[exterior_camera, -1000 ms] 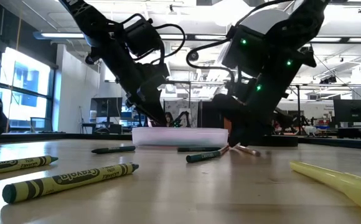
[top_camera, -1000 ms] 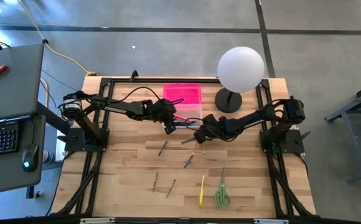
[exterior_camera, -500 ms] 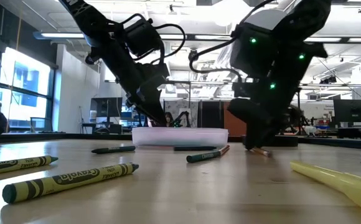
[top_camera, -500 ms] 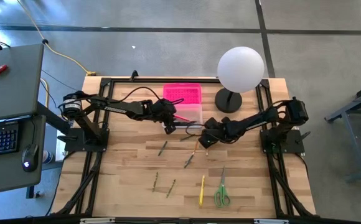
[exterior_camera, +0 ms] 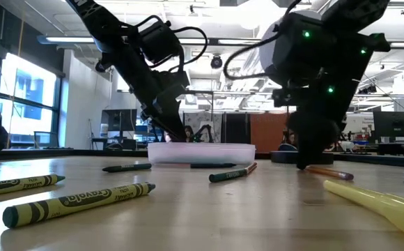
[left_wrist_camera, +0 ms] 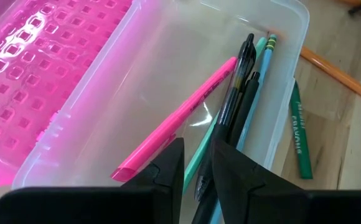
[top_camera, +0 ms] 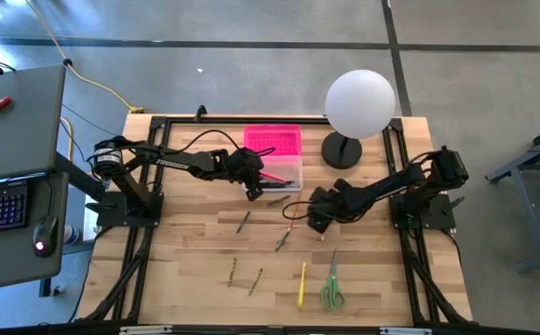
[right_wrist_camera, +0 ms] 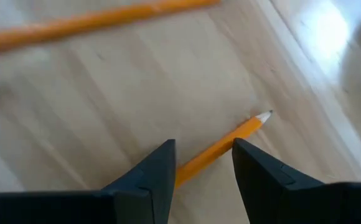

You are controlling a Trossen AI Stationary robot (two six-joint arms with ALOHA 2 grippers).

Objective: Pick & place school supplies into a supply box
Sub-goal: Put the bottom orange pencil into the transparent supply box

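The supply box is a clear tray with its pink lid swung open on the far side. In it lie a pink highlighter, black pens and a teal pencil. My left gripper hangs over the box's near end, its fingers a little open above the pens' ends; whether they touch, I cannot tell. My right gripper is open near the table's middle. It points down at an orange pencil that lies flat on the table between its fingers.
A white globe lamp stands right of the box. A second orange pencil and a green crayon lie beside the box. Toward the near edge lie crayons, a yellow highlighter and green-handled scissors.
My right gripper has moved from beside the box toward the table's right and near edges. It has rolled about its own axis and stayed open.
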